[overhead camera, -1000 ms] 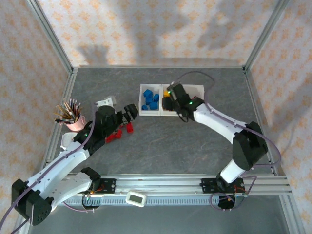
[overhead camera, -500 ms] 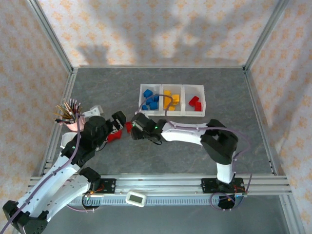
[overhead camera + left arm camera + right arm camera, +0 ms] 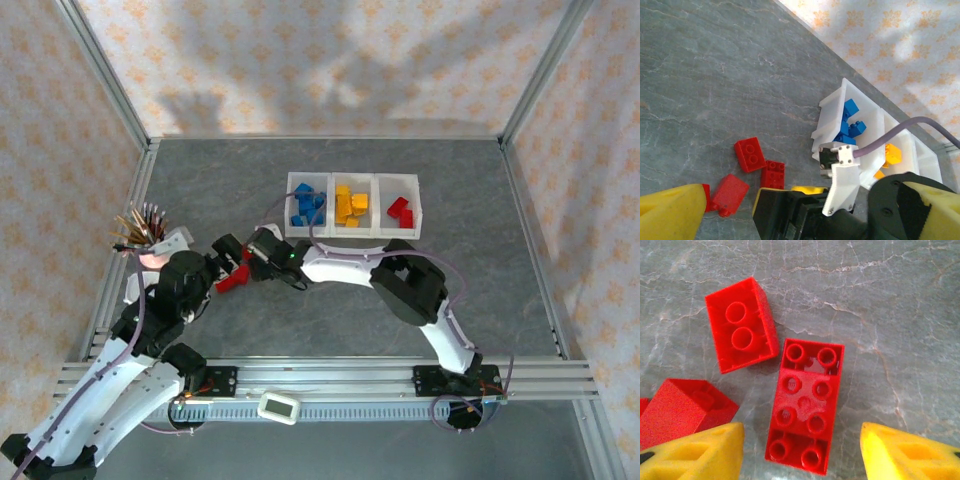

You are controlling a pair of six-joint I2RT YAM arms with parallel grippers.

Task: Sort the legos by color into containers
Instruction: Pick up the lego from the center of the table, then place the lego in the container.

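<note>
Long red brick (image 3: 805, 407) lies flat on the grey table (image 3: 880, 300), between the two yellow fingertips of the right gripper (image 3: 800, 452). A strip of table shows on each side of it: fingers apart, not touching it. Second red brick (image 3: 742, 325) sits just beside it, up and to the left. A third red piece (image 3: 682, 412) sits near the left fingertip. Left gripper (image 3: 800, 210) is spread wide with nothing in it, well above the same red cluster. Containers (image 3: 374, 206) stand side by side; seen from overhead, blue fills the left bin, yellow the middle, red the right.
</note>
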